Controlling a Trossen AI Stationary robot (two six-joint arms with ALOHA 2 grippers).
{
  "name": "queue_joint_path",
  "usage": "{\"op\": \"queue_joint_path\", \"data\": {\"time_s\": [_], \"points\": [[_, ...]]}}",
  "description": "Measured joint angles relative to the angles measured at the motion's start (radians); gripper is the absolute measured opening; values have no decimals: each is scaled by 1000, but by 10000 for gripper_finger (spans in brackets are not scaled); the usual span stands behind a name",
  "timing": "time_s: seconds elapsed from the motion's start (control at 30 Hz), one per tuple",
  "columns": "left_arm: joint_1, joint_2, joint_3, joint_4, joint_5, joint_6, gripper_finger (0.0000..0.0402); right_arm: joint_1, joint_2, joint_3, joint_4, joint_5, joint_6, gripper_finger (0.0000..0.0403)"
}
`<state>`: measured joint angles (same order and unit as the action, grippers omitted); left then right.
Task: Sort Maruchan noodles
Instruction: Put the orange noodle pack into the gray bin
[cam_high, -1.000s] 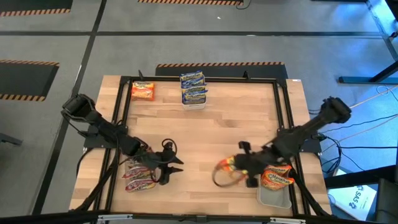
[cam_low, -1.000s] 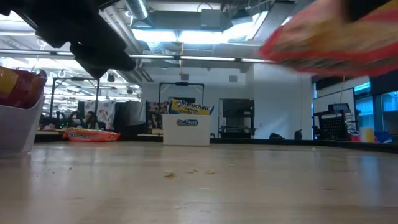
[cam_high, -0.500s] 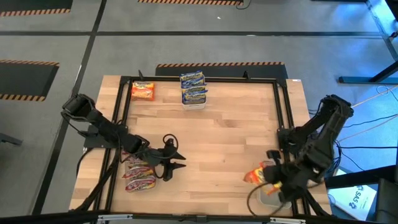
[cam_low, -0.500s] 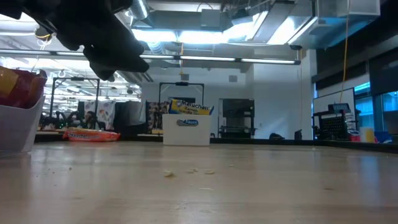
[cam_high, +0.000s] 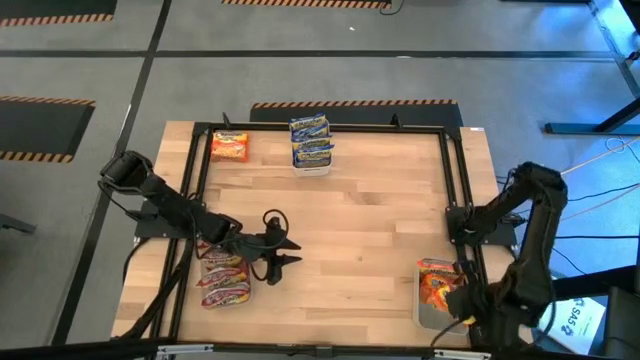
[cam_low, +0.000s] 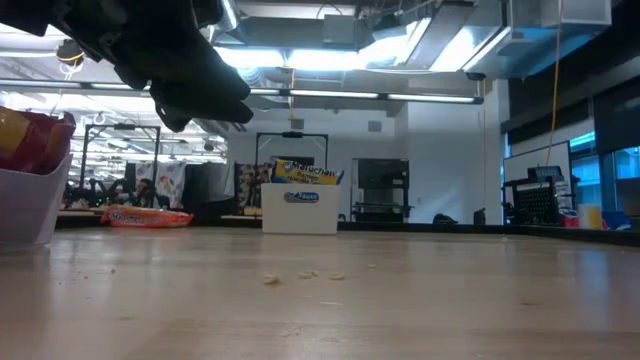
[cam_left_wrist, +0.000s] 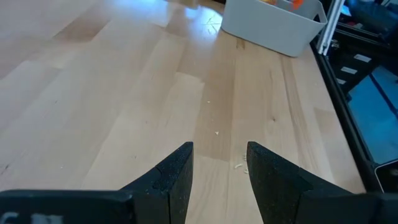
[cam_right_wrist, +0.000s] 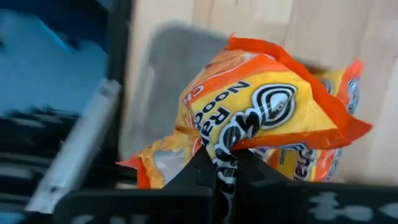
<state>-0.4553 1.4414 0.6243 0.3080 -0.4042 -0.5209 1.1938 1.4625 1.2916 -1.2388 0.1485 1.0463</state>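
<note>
My right gripper (cam_high: 458, 303) is shut on an orange Maruchan packet (cam_right_wrist: 261, 118) over the grey tub (cam_high: 424, 320) at the table's near right corner, where another orange packet (cam_right_wrist: 311, 163) lies. My left gripper (cam_high: 282, 252) hovers open above bare wood left of the table's middle (cam_left_wrist: 221, 163), beside the tub of red packets (cam_high: 224, 281). Blue packets (cam_high: 311, 140) stand in a white tub at the far edge. One orange packet (cam_high: 229, 147) lies flat on the table at the far left. My right gripper pinches the orange packet between its two fingers at a crumpled edge (cam_right_wrist: 225, 148), coming from above. The packet spreads out beyond the fingertips over the tub. Whether it rests on the packet beneath, I cannot tell.
A black frame (cam_high: 455, 190) runs round the working area. The wood between the two arms is bare apart from crumbs (cam_low: 300, 276). In the low view the red packets' tub (cam_low: 28, 200) stands at the left and the blue packets' tub (cam_low: 300, 208) far back.
My right gripper has carried the orange packet from right of the table's middle toward the right and near edges, and now holds it over the grey tub; the arm has swung round as it went. My left gripper has edged slightly toward the table's right.
</note>
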Motion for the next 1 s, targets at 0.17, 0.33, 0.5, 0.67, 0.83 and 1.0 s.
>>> {"op": "queue_joint_path", "data": {"time_s": [0.17,0.33,0.5,0.67,0.83,1.0], "points": [[0,0,0,0,-2,0,144,-2,91,-25,-18,-19,-66,2],[0,0,0,0,-2,-1,144,-3,171,-25,-13,-8,-157,2],[0,0,0,0,-2,-2,144,-3,242,-25,-12,-9,-164,2],[0,0,0,0,-2,-2,144,-19,286,-25,31,-72,-159,3],[-1,0,0,0,-2,-3,144,-55,305,-26,34,-74,-102,17],[-1,0,0,0,0,-3,144,-85,304,-26,31,-89,-74,75]]}}
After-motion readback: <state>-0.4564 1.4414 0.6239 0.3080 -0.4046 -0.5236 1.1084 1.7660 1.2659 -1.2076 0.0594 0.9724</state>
